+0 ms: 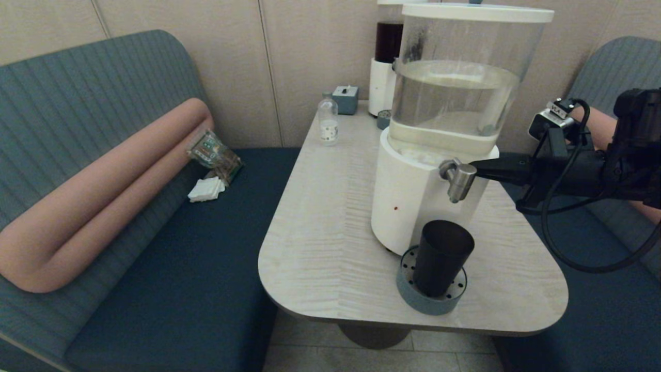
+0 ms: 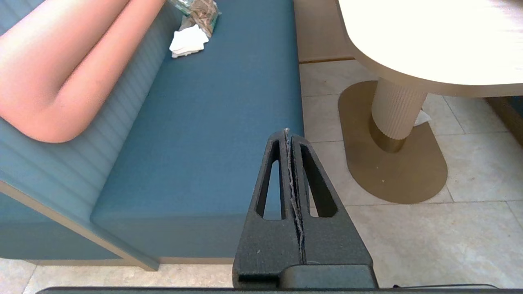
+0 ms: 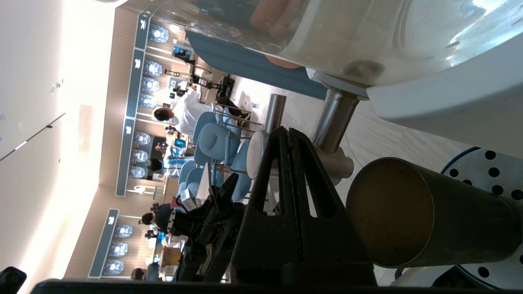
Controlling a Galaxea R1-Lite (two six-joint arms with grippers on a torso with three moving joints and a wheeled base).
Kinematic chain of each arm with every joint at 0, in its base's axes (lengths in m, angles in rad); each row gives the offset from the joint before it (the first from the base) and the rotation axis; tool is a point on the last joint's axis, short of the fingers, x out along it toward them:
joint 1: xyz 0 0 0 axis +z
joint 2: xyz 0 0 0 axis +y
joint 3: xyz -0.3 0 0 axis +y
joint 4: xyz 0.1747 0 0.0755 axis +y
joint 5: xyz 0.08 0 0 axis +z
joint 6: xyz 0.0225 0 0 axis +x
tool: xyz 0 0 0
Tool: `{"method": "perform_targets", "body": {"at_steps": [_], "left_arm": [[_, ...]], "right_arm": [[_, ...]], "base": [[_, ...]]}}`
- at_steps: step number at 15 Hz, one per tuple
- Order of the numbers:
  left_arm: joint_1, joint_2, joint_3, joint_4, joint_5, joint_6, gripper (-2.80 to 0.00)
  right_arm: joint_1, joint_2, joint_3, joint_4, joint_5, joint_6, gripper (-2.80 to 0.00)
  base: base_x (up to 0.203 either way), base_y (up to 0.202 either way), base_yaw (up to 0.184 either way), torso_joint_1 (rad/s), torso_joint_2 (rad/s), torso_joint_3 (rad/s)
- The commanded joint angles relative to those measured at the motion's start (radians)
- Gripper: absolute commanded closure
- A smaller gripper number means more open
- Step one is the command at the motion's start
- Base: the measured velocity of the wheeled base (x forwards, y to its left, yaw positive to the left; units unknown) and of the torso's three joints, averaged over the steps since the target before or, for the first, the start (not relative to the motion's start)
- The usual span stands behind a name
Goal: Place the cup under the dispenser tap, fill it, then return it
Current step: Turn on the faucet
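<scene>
The dark cup (image 1: 441,258) stands upright on a round blue-grey perforated drip tray (image 1: 413,294), straight below the steel dispenser tap (image 1: 458,180). The tap juts from the white base (image 1: 403,201) of the big clear water tank (image 1: 454,93). My right gripper (image 1: 475,166) is shut and empty, its tips against the tap's right side at the top. In the right wrist view the shut gripper (image 3: 289,130) lies by the tap (image 3: 333,122), with the cup (image 3: 429,216) beside it. My left gripper (image 2: 287,130) hangs shut and empty over the bench edge and floor, out of the head view.
On the pale table (image 1: 320,232) stand a dark-liquid dispenser (image 1: 388,51), a small clear bottle (image 1: 328,121) and a blue-grey box (image 1: 345,99) at the back. The blue bench (image 1: 181,268) on the left holds a pink bolster (image 1: 103,196), a packet (image 1: 214,155) and white napkins (image 1: 206,189).
</scene>
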Motion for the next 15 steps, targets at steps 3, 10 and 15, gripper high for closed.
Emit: {"method": "perform_targets", "body": {"at_steps": [3,10,15], "left_arm": [[0.0,0.001,0.0,0.001,0.0,0.001,0.0],[0.0,0.001,0.0,0.001,0.0,0.001,0.0],[0.0,0.001,0.0,0.001,0.0,0.001,0.0]], "right_arm": [[0.002,0.007,-0.008,-0.002,0.007,0.006,0.0],[0.015,0.008,-0.013,-0.002,0.007,0.005,0.0],[0.026,0.014,-0.018,-0.002,0.007,0.005,0.0]], "base": [[0.0,0.0,0.0,0.0,0.0,0.0],[0.0,0.0,0.0,0.0,0.0,0.0],[0.0,0.0,0.0,0.0,0.0,0.0]]}}
